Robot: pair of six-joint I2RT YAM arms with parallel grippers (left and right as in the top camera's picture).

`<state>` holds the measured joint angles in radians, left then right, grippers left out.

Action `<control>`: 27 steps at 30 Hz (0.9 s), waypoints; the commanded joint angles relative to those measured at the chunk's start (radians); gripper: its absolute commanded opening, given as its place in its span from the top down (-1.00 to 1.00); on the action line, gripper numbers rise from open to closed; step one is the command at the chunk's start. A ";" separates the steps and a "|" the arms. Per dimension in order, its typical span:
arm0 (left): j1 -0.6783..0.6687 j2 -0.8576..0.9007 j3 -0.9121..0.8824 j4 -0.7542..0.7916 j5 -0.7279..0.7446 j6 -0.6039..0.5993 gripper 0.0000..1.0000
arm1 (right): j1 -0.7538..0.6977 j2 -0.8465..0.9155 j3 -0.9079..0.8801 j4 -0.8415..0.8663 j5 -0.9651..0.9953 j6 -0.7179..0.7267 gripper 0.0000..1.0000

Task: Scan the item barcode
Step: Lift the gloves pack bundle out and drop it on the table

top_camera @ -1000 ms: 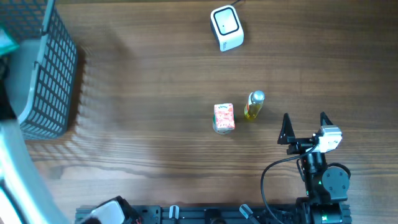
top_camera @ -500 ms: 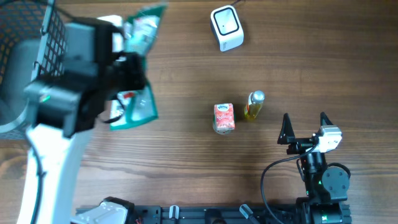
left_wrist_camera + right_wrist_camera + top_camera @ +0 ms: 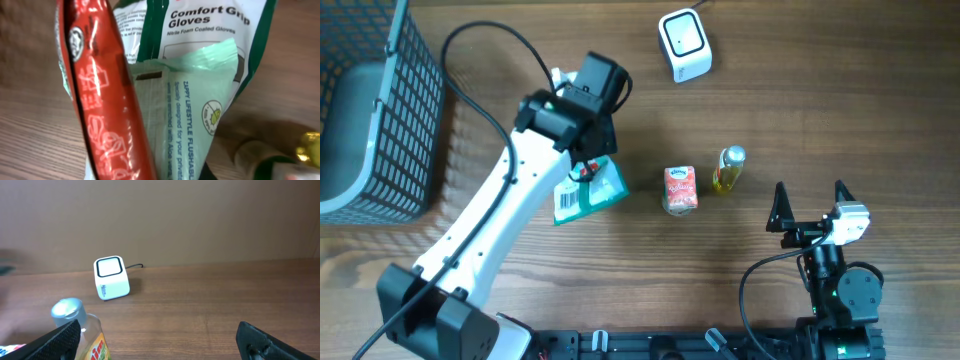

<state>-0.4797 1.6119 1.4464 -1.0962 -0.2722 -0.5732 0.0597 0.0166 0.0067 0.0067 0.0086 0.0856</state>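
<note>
Over the middle of the table, a little toward the left edge, my left claw (image 3: pixel 585 162) is closed narrow on a bundle of packets (image 3: pixel 590 190). Seen from above, the bundle comes out below the claw toward the near edge, green and white. A white label (image 3: pixel 566 204) with dark lines shows on the corner that points to the left edge, and it is a barcode. Whether the bundle touches the wood or hangs over it, I cannot tell.

My left wrist camera is very close to the bundle. A red packet (image 3: pixel 107 110) is in front at the left, and a pale green wipes pack (image 3: pixel 192 115) is just beside it. Behind both is a gloves pack (image 3: pixel 210 20) with the words "Comfort Grip Gloves". The fingers of this claw are hidden in that view.

The scanner (image 3: pixel 683 45), a small white box with a dark-framed pale window, sits near the far edge, right of the middle, well apart from the bundle. A small red carton (image 3: pixel 680 189) stands near the bundle on its right side. A bottle (image 3: pixel 728 168) of yellow liquid with a silver cap is just beside the carton, also on the right. A dark wire basket (image 3: pixel 420 120) is at the far left corner.

My right claw (image 3: pixel 810 190) is close to the near edge on the right side, its jaws wide apart and holding nothing.
</note>
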 commanded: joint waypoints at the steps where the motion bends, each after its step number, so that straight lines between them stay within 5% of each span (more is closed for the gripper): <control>1: -0.001 -0.013 -0.125 0.082 -0.032 -0.044 0.92 | -0.006 -0.003 -0.002 0.003 0.013 0.000 -1.00; 8: 0.000 -0.013 -0.383 0.369 -0.175 0.149 0.92 | -0.006 -0.003 -0.002 0.002 0.013 0.000 -0.99; 10: 0.000 -0.012 -0.436 0.432 -0.175 0.208 0.77 | -0.006 -0.003 -0.002 0.002 0.013 0.000 -0.99; 13: 0.000 -0.012 -0.477 0.484 -0.175 0.234 -0.03 | -0.006 -0.003 -0.002 0.002 0.013 0.000 -0.99; 14: 0.000 -0.012 -0.477 0.483 -0.175 0.238 -0.51 | -0.006 -0.003 -0.002 0.003 0.013 -0.001 -0.99; 16: 0.000 -0.012 -0.477 0.483 -0.174 0.280 -0.96 | -0.006 -0.003 -0.002 0.002 0.013 0.000 -0.99; 22: -0.001 -0.040 -0.475 0.463 -0.140 0.311 -0.99 | -0.006 -0.003 -0.002 0.002 0.013 0.000 -0.99; 25: 0.000 -0.098 -0.466 0.404 -0.108 0.307 -0.39 | -0.006 -0.003 -0.002 0.002 0.013 0.000 -0.99; 27: 0.005 -0.129 -0.455 0.399 -0.056 0.304 -0.33 | -0.006 -0.003 -0.002 0.002 0.013 0.000 -0.99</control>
<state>-0.4797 1.5520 0.9722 -0.6918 -0.3931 -0.2722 0.0597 0.0166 0.0067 0.0067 0.0086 0.0853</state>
